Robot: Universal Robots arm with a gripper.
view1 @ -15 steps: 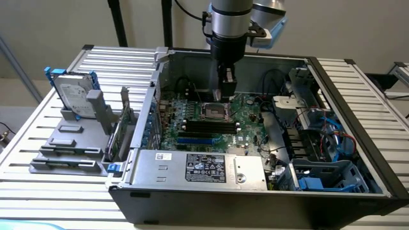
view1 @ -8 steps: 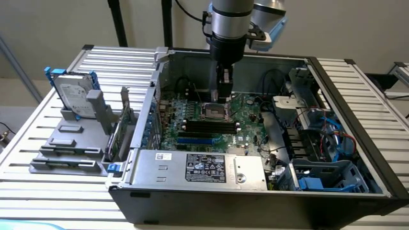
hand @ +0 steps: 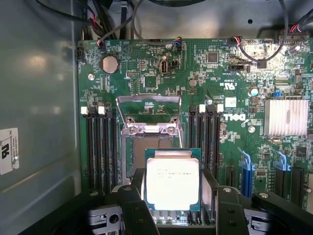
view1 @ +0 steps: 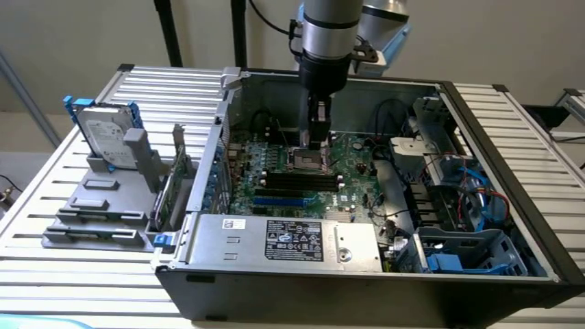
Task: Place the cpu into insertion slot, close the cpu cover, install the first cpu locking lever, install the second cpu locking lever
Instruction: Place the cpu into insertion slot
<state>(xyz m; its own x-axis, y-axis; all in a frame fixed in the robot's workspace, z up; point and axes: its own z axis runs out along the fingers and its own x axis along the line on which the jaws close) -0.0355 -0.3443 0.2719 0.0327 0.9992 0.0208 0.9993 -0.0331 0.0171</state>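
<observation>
Slatted metal surface [view1: 82,281], open computer case [view1: 366,295] on it. Inside the case, pincer [view1: 316,142] closed on the cpu [hand: 172,178] by 2 opposite edges; holds it just above the insertion slot [hand: 146,149], not seated. At one edge of the slot, the cpu cover [hand: 150,129] tilted up, open.

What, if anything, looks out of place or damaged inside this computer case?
Nothing looks damaged or spilled. The cpu is not seated: the gripper holds it above the insertion slot, and the cpu cover stands raised open.
</observation>
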